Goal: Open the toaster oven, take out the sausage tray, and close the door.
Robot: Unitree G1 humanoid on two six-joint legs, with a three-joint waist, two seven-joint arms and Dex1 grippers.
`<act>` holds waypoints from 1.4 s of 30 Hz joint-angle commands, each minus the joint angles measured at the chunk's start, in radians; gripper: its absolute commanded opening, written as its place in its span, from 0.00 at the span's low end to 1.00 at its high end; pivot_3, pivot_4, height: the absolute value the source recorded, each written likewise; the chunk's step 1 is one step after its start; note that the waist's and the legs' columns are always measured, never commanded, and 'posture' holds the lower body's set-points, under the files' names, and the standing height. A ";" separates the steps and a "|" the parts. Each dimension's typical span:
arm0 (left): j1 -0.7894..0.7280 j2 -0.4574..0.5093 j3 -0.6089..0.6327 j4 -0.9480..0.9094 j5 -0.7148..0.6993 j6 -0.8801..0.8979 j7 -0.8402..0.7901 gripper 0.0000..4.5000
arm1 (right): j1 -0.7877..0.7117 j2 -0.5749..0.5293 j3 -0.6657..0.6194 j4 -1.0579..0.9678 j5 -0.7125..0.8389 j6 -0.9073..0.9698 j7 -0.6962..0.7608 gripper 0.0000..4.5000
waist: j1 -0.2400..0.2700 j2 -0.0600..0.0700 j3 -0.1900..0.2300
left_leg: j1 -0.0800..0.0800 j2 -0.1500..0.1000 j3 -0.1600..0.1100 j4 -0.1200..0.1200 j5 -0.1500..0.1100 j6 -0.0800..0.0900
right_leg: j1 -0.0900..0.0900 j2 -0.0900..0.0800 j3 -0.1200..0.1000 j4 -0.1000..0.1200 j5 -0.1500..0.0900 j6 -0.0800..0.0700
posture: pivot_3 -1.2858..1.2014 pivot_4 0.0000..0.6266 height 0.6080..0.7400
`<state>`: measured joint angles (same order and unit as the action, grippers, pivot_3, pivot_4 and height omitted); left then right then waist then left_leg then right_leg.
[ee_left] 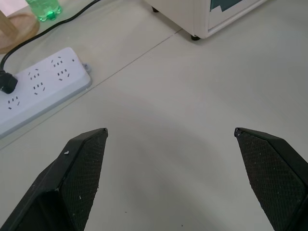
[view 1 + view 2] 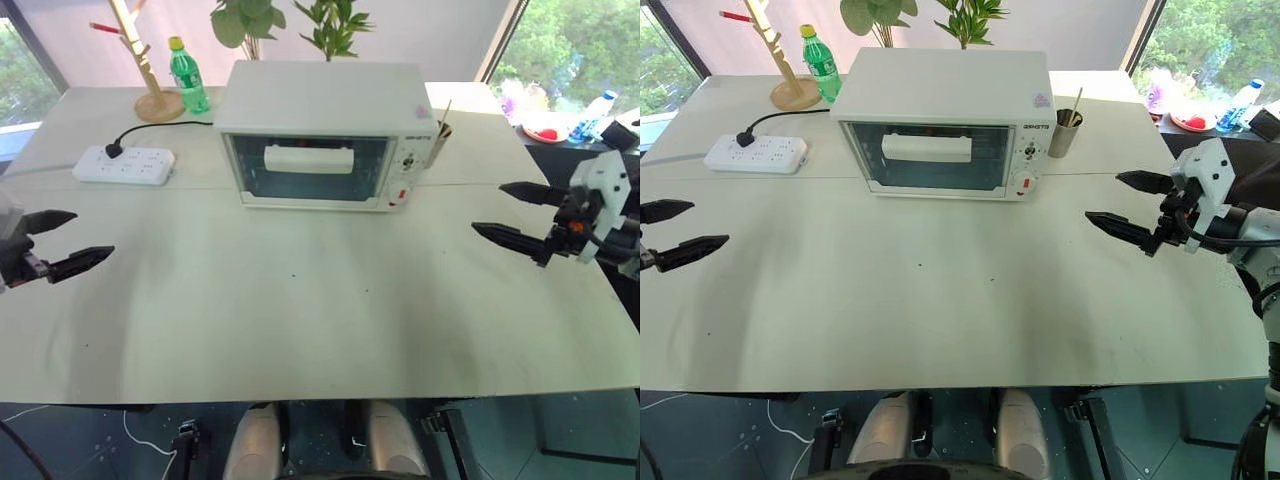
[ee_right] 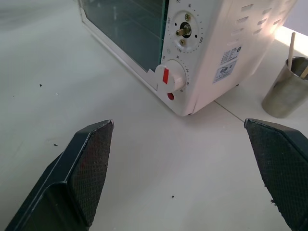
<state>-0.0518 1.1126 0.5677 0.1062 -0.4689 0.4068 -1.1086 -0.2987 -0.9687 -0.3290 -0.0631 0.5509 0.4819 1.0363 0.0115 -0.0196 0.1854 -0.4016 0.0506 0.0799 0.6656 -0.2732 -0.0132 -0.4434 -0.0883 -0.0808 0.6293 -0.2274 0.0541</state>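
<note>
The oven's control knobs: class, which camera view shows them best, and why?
The right wrist view: the control knobs appear close up, with dial marks and a red marker, on the toaster oven. Both eye views show them as small dots on the right panel beside the glass door. The left wrist view catches just an oven corner.

The white, boxy toaster oven [image 2: 945, 118] stands upright on the table. Its glass door [image 2: 935, 155] is shut, with a wide white bar handle across it. Knobs and a red switch sit on its right panel. Behind the glass, wire racks seem faintly visible.
</note>
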 commanded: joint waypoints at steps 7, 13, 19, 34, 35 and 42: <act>-0.014 -0.019 0.054 -0.036 -0.033 0.029 0.019 1.00 | 0.001 0.008 -0.024 -0.055 0.016 0.013 -0.028 0.99 | 0.000 0.000 0.000 | 0.000 0.000 0.000 0.000 0.000 0.000 | 0.000 0.000 0.000 0.000 0.001 0.002 | 0.52 0.24 0.87; -0.071 -0.017 0.025 -0.049 -0.073 0.061 0.018 1.00 | -0.023 0.016 -0.018 -0.088 0.017 0.045 -0.079 0.99 | 0.000 0.000 0.000 | 0.000 0.000 0.000 0.000 0.000 0.000 | 0.000 0.000 0.000 0.000 0.001 0.002 | 0.52 0.24 0.87; -0.196 -0.035 -0.053 -0.185 -0.204 0.180 0.003 1.00 | -0.138 0.058 0.023 -0.175 0.126 0.169 -0.118 0.99 | -0.001 0.000 0.000 | 0.000 0.000 0.000 0.001 0.000 0.000 | 0.000 0.000 0.000 0.001 0.002 0.003 | 0.52 0.24 0.87; -0.491 -0.085 -0.314 -0.222 -0.231 0.215 -0.068 1.00 | -0.427 0.413 0.333 -0.093 0.008 0.135 -0.272 0.99 | -0.005 -0.001 0.000 | -0.001 -0.001 -0.001 0.002 0.001 0.000 | 0.000 0.003 0.000 0.002 0.002 0.003 | 0.52 0.24 0.87; -0.503 -0.089 -0.318 -0.223 -0.233 0.217 -0.068 1.00 | -0.437 0.431 0.343 -0.072 -0.009 0.118 -0.274 0.99 | -0.005 -0.001 0.000 | -0.002 -0.001 -0.001 0.002 0.001 0.000 | 0.000 0.003 0.000 0.002 0.002 0.003 | 0.52 0.24 0.87; -0.552 -0.107 -0.328 -0.213 -0.238 0.237 -0.060 1.00 | -0.463 0.520 0.401 0.022 -0.092 0.059 -0.278 0.99 | -0.004 -0.001 0.000 | -0.003 -0.001 -0.002 0.002 0.001 0.000 | 0.000 0.003 0.000 0.001 0.002 0.003 | 0.52 0.24 0.87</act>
<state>-0.5844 1.0044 0.2239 -0.0972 -0.6999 0.6453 -1.1717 -0.7338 -0.4591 0.0651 -0.0317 0.4740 0.5707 0.7534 0.0070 -0.0202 0.1850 -0.4046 0.0494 0.0779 0.6676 -0.2725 -0.0136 -0.4438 -0.0856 -0.0808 0.6308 -0.2251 0.0569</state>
